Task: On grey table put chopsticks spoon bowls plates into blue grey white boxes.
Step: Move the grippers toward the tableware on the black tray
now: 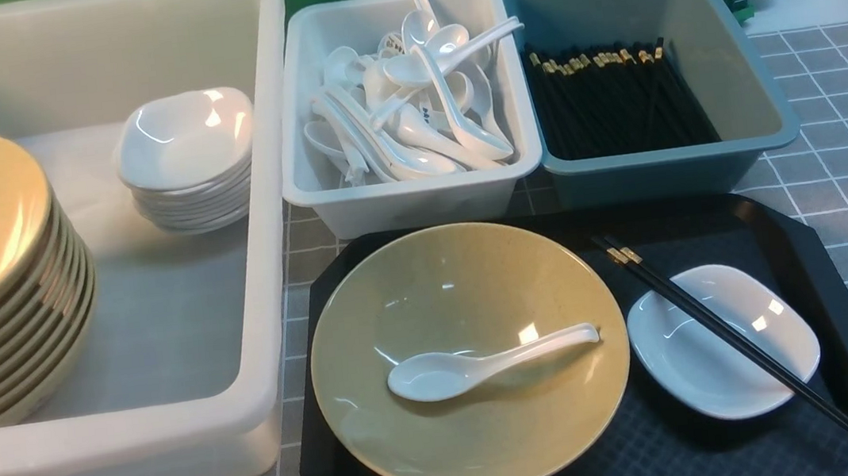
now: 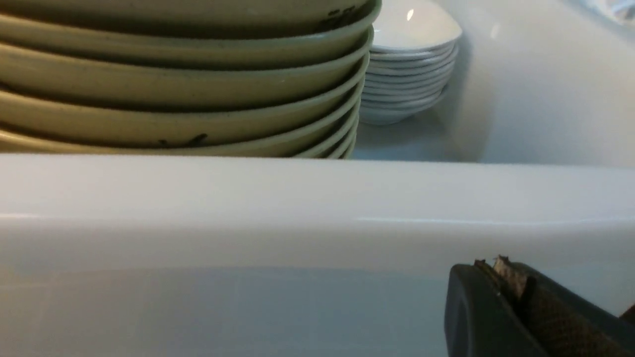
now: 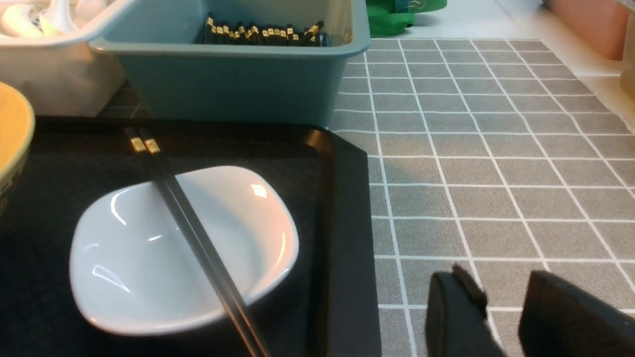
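Our right jaws hang parted and empty over the worktop [image 3: 496, 173]; our left jaws sit clenched outside the white box [image 2: 317, 213]. We see 2 chopsticks [image 3: 196, 238] across the plate [image 3: 124, 267], just leftward, thin ends running toward the right jaws, the nearer arm.

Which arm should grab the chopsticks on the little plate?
Probably right: the right gripper, open, hovers beside the tray near the chopsticks. The left gripper is shut, facing the white box.

Front view high over tray [image 1: 837, 287]; wrist views low, close.
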